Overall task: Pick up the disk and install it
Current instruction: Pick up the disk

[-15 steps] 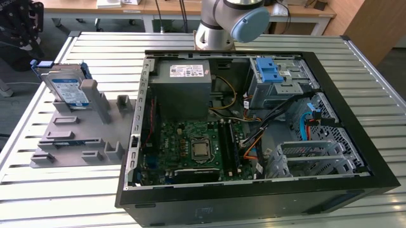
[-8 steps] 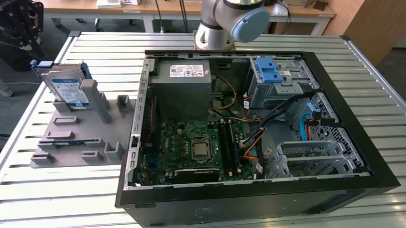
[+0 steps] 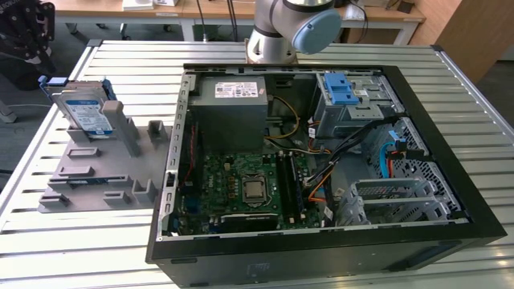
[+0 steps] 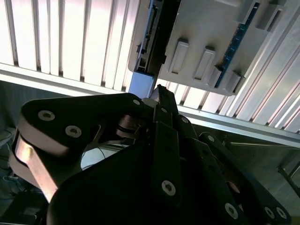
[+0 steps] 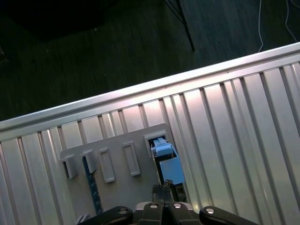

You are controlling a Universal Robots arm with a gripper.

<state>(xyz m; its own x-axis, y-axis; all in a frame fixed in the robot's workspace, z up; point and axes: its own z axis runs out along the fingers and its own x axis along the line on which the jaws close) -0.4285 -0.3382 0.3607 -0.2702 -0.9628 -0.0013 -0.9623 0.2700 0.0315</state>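
Hand (image 5: 161, 189), closed, above disk (image 3: 86, 114) upright on end in grey holder (image 3: 96, 180)

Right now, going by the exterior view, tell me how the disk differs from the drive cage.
The disk stands on edge in the grey holder outside the computer case; the drive cage sits inside it. The disk is a flat labelled slab; the drive cage is a boxy metal frame. Both pair silvery metal with bright blue plastic.
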